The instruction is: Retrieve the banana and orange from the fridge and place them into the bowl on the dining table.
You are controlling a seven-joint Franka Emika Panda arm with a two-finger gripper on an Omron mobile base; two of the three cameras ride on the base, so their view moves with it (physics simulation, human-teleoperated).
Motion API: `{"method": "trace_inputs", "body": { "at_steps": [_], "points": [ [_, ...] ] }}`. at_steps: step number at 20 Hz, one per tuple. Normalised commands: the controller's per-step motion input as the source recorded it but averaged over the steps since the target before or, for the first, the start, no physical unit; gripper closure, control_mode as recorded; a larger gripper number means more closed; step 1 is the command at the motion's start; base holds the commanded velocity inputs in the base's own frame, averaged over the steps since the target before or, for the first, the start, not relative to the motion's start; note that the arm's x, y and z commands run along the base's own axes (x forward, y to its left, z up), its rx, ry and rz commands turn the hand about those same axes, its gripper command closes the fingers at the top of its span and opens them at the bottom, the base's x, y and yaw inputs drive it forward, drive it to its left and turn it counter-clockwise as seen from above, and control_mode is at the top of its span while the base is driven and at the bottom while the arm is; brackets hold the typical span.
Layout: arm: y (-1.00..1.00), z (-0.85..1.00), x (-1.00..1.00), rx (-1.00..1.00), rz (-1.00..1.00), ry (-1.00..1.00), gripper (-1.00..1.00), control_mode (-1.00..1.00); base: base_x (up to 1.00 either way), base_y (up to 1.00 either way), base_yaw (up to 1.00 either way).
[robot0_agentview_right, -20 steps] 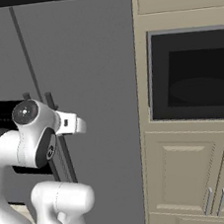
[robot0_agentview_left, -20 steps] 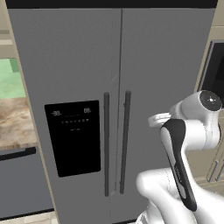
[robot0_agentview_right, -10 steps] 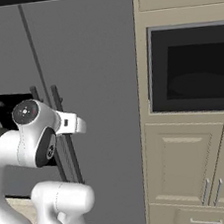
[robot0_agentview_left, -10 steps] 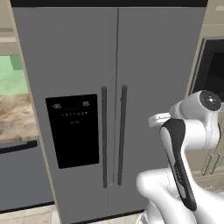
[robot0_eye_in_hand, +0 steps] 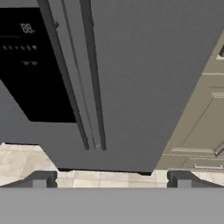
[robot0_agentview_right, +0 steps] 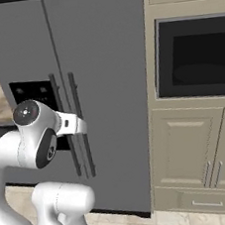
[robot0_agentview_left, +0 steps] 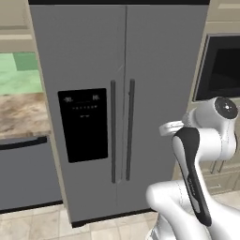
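Fridge [robot0_agentview_left: 122, 84] doors are both shut, so the banana and the orange are presumably behind them, out of sight; the bowl and its counter are nowhere in these frames. The gripper [robot0_eye_in_hand: 109, 179] hangs well apart from the fridge with its fingers [robot0_eye_in_hand: 40, 179] spread wide and nothing between them.

The main risk, as I judge it, is at the handles [robot0_agentview_left: 121, 131]: the two dark bars stand just beside each other at the door seam, so a slightly off approach could catch both, or the wrong one, and the door would not swing. They are also slim and smooth (likely slippery), so a shallow grip may slide off during the pull. A door opened against the arm's own elbow is another possible snag.

The fridge is a tall, flat, matte grey slab with a glossy black dispenser panel [robot0_agentview_left: 84, 123] on its left door. Beside it stand beige panelled cabinets [robot0_agentview_right: 199, 149] holding a dark built-in oven [robot0_agentview_right: 195, 57], and pale tiles cover the floor [robot0_eye_in_hand: 26, 164].
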Motion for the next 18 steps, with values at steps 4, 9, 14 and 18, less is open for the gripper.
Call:
{"method": "trace_inputs", "body": {
  "at_steps": [4,9,14,18],
  "points": [
    [0.0,0.0,0.0,0.0,0.0,0.0,-1.0,1.0,-0.33,0.47,0.0],
    [0.0,0.0,0.0,0.0,0.0,0.0,-1.0,1.0,-0.22,0.52,0.0],
    [0.0,0.0,0.0,0.0,0.0,0.0,-1.0,1.0,-0.22,0.37,0.0],
    [0.0,0.0,0.0,0.0,0.0,0.0,-1.0,1.0,-0.34,0.13,0.0]
  ]
}}
